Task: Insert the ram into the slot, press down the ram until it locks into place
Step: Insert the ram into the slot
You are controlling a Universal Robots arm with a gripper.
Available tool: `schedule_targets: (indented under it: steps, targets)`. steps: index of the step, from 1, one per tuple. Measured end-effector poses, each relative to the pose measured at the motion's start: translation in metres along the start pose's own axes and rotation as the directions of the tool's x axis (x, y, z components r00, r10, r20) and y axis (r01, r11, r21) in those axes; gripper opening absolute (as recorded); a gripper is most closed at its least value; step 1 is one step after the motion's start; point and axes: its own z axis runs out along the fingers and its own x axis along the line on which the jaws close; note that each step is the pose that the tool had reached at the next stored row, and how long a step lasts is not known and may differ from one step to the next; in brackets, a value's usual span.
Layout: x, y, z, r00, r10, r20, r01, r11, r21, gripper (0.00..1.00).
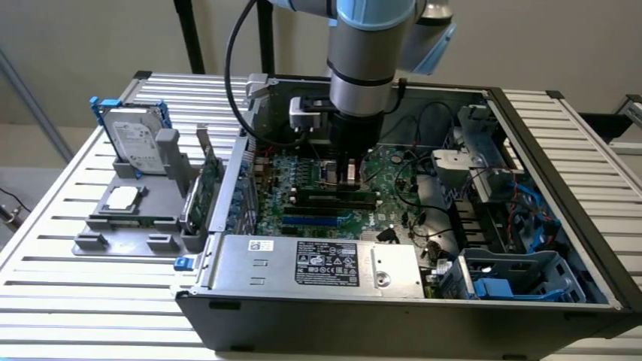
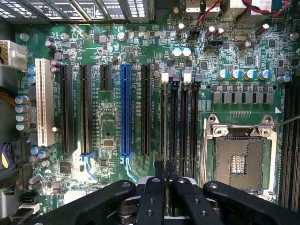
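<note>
My claw (image 2: 165,169) hangs over the slot (image 2: 164,117) nearest the blue slot (image 2: 124,110); clamped or free, I can't tell. The ram (image 1: 336,198) is centre of the exterior view, just under the claw, long axis running left-right along the slot. Probably the seating step; pressing calls for a straight-down, even push.

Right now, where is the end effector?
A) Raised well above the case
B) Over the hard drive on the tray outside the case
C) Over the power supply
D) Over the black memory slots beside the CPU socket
D: in the wrist view the end effector lines up with the black memory slots next to the CPU socket, and the exterior view has it low inside the computer case.
</note>
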Motion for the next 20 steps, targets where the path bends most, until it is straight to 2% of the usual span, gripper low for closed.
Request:
schedule_targets:
  steps: [7, 8, 9, 10, 16, 20]
  targets:
    - [0.0, 0.0003, 0.0024, 1.0, 0.0, -0.0001, 0.0, 1.0, 0.0001, 0.13]
    - [0.0, 0.0003, 0.0024, 1.0, 0.0, -0.0001, 0.0, 1.0, 0.0003, 0.14]
    - [0.0, 0.0002, 0.0024, 1.0, 0.0, -0.0003, 0.0, 1.0, 0.0005, 0.21]
    - [0.0, 0.0002, 0.002, 1.0, 0.0, -0.0001, 0.0, 1.0, 0.0005, 0.21]
    - [0.0, 0.0004, -0.0154, 1.0, 0.0, 0.001, 0.0, 1.0, 0.0004, 0.21]
    - [0.0, 0.0005, -0.0169, 1.0, 0.0, 0.0012, 0.0, 1.0, 0.0006, 0.21]
